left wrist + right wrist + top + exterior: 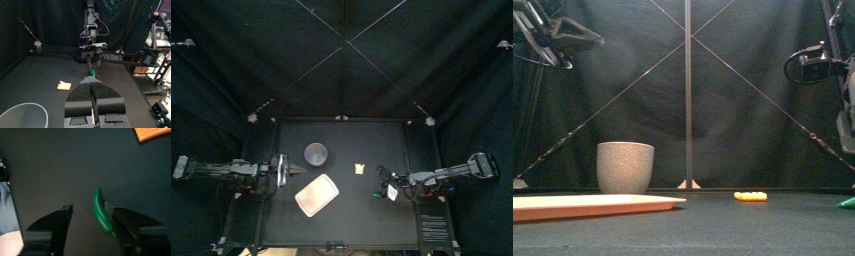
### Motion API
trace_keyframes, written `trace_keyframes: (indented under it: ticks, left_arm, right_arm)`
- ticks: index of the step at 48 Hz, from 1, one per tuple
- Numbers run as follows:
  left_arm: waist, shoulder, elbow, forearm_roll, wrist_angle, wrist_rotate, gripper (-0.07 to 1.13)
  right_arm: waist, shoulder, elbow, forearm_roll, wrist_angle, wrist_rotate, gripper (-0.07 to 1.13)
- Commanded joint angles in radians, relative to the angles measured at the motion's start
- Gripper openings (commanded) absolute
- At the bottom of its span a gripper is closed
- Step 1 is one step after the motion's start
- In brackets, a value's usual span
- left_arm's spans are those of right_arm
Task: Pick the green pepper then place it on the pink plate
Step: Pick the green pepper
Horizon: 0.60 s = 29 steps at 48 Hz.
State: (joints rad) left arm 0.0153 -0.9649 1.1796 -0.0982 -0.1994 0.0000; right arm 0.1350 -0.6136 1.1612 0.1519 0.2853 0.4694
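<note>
Risk one: green pepper (101,212) lies at 4 o'clock on the desk (352,220), between the right fingers (398,185). They're spread apart and not on it yet. It's off-centre, close to one finger. Close as is and that finger lands first; my guess is it shoves or rolls the pepper instead of pinching it. Centre up before you squeeze.

Risk two: the pepper is slim, curved and flat on the desk. Stop high and you pinch air over it. Go too deep and the tips jam into the desk. It looks slick too, so a tip-only grip could squirt it out.

Risk three: the carry. Pink plate (317,194) is at 8 o'clock, well apart from the pepper, across the desk. A small yellow toy (360,170) lies near centre, just to the 12 o'clock side of the straight line across. Lift clear or you'll sweep it. Left fingers (93,87), pressed together and holding nothing, sit at 9 o'clock near the plate. Your reach ends close to them, so watch for arm contact. Grey cup (315,153) at 11 o'clock is off the path.
</note>
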Motion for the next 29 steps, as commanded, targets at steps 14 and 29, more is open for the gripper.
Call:
trace_keyframes:
  ticks: [14, 29]
  left_arm:
    - [0.009, 0.005, -0.023, 0.005, -0.028, 0.005, 0.09]
    - [0.032, 0.005, -0.018, 0.011, -0.028, 0.005, 0.09]
  right_arm:
    - [0.025, 0.029, 0.043, -0.087, 0.034, 0.0, 0.93]
    - [0.048, 0.118, 0.06, -0.086, -0.048, 0.002, 0.92]
